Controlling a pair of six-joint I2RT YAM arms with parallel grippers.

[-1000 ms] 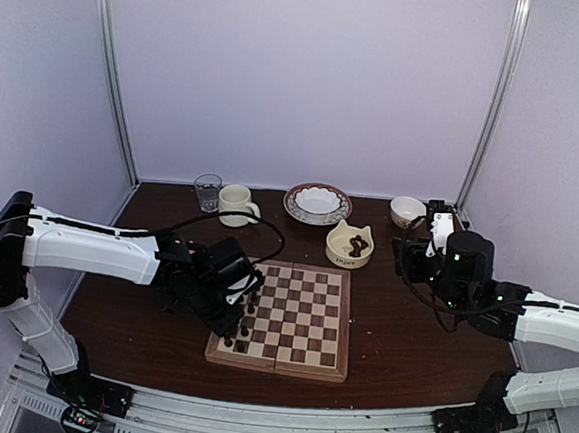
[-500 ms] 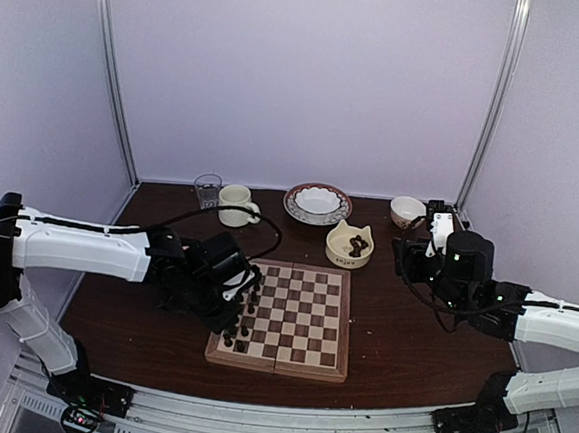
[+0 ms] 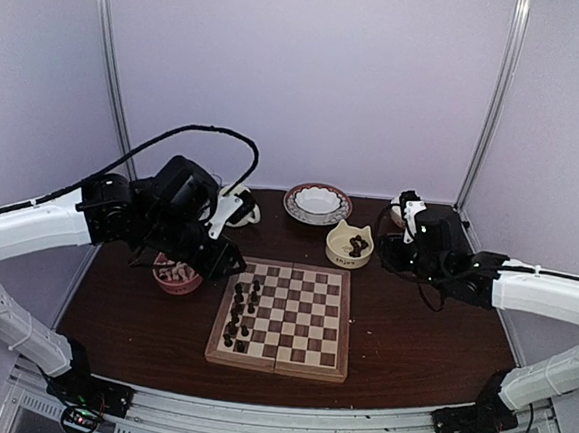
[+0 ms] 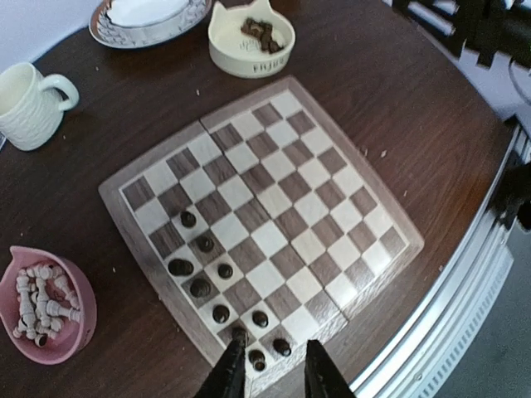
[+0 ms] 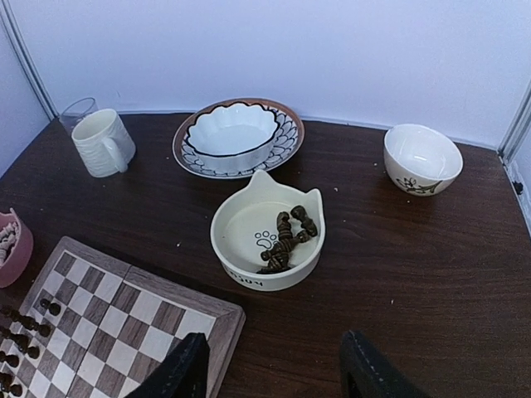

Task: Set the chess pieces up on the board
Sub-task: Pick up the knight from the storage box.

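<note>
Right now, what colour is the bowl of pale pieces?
The bowl is pink; see left wrist view.

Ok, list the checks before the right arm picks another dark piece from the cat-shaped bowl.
1. Right tool empty, jaws apart: ok.
2. Dark pieces remain in the cat-shaped bowl: ok.
3. Left tool empty, raised off the board: ok.
4. Placed pieces all upright: cannot tell.
5. Free squares on the board for more pieces: ok.
</note>
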